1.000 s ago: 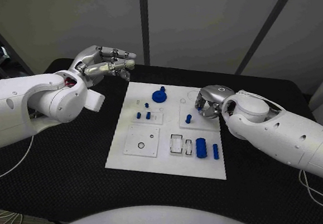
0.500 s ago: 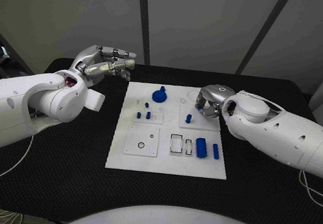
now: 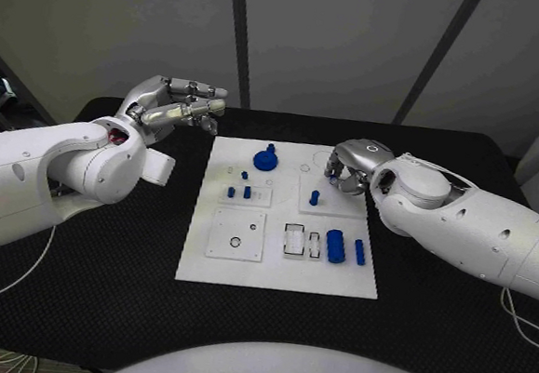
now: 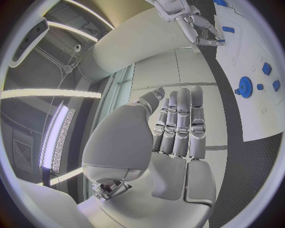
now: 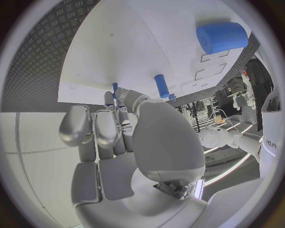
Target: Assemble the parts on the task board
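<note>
Right hand (image 3: 351, 167): I see its fingers (image 5: 110, 124) curled down over the far right part of the task board (image 3: 279, 268). My right wrist view shows the fingertips close together just beside a thin blue peg (image 5: 115, 89), but they hide the contact, so I cannot tell whether the peg is pinched or only touched. In my head view the back of the hand covers the palm, the curled fingers are in view, and the board under them is hidden.

Left hand (image 3: 173, 103): I see it raised above the black table (image 3: 97, 256), left of the board's far corner and well apart from it. Its fingers (image 4: 178, 121) lie side by side, loosely bent, holding nothing and touching nothing.

Board and parts: the white board lies in the middle of the table between my two arms. A blue gear-like part (image 3: 266, 159) stands near its far edge; small blue pegs (image 3: 247, 191) stand left of centre, and one more blue peg (image 3: 314, 197) stands just below the right hand. A large blue cylinder (image 3: 336, 245) and a slimmer blue pin (image 3: 359, 250) lie side by side on the near right part. The small rings and recesses on the board are visible in my head view
</note>
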Available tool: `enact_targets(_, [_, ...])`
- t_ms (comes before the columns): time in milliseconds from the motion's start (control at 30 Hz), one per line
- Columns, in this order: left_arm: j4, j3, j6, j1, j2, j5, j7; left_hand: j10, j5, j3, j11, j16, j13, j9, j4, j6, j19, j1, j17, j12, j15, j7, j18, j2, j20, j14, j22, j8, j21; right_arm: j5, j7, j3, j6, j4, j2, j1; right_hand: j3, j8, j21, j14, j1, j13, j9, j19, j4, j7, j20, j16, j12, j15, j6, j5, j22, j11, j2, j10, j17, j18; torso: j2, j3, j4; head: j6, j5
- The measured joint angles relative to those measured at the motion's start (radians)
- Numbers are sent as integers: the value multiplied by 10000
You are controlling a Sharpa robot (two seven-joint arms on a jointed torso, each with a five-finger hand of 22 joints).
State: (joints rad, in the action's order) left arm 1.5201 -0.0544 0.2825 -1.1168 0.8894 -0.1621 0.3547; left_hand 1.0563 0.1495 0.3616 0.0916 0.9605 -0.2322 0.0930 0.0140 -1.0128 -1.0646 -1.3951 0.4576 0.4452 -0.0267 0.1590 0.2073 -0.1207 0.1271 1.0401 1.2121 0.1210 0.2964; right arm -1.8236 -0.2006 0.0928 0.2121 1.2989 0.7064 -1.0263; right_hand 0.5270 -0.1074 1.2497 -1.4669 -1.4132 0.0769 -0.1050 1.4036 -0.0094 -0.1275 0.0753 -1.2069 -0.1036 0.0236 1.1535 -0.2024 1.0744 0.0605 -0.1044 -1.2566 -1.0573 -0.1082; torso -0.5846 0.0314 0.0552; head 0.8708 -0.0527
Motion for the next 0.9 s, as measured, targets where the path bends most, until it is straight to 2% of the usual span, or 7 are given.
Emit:
enact_targets(267, [-58,0,-11,1,3,1,-2,0,0,0,0,0,1,0,0,0,0,0,0,0,0,0,-1,0,0,0,0,0,0,-97,8,16,554,385,269,-15,33,0,19,0,0,-4,-20,0,-33,11,0,-22,4,0,12,-40,61,35,0,-35,-10,0,0,-2,-5,-14,-36])
enact_targets(533, [-105,0,-35,1,4,2,-10,1,0,0,0,0,1,1,0,-1,0,0,1,0,0,-1,-1,0,0,0,1,0,0,-165,-10,19,925,1010,635,-17,70,1,47,0,-1,1,-17,-1,-70,11,0,-61,8,-1,11,-95,100,35,-1,-35,-30,-1,0,-6,-8,-5,-61])
enact_targets(733, [-132,0,-44,2,20,3,-14,1,0,0,0,0,2,1,0,-1,0,0,1,0,0,-1,0,0,0,0,1,0,0,-170,-71,20,1119,1865,951,-18,86,3,85,0,-1,7,-12,-2,-87,12,-1,-61,15,-1,11,-190,125,35,-2,-35,-29,-2,-4,-6,-8,16,-24])
enact_targets(900, [-170,0,-48,2,-26,4,-16,-3,0,-18,-5,0,3,1,18,-1,0,0,0,36,0,-1,-1,0,0,0,-9,0,0,-76,-69,20,1277,2607,869,-19,111,5,127,0,-2,7,-22,-2,-112,7,-1,-61,47,-1,15,-241,151,71,-3,-71,-28,-2,-5,-6,-7,19,71])
